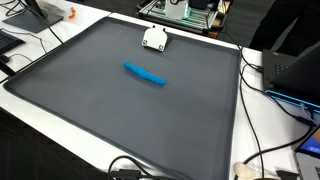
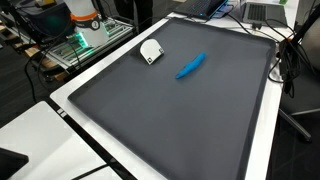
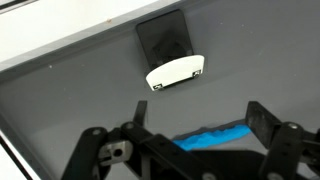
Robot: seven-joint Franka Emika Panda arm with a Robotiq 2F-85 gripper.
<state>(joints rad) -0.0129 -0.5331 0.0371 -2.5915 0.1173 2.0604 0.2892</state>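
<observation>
A blue elongated object (image 1: 146, 74) lies near the middle of a dark grey mat (image 1: 100, 110), and it shows in both exterior views (image 2: 190, 65). In the wrist view my gripper (image 3: 198, 112) is open and empty. The blue object (image 3: 215, 135) shows between and below its two black fingers, and I cannot tell how far above it they are. A small white object (image 3: 175, 73) with a dark block behind it lies further along the mat, near its edge (image 1: 153, 38) (image 2: 150, 50). The arm and gripper do not show in either exterior view.
The mat (image 2: 180, 120) covers a white table (image 1: 270, 130). Cables (image 1: 262, 75) run along one side. An equipment rack with green parts (image 2: 85, 35) stands beyond the mat's edge. Laptops and other gear (image 2: 262, 12) sit at a corner.
</observation>
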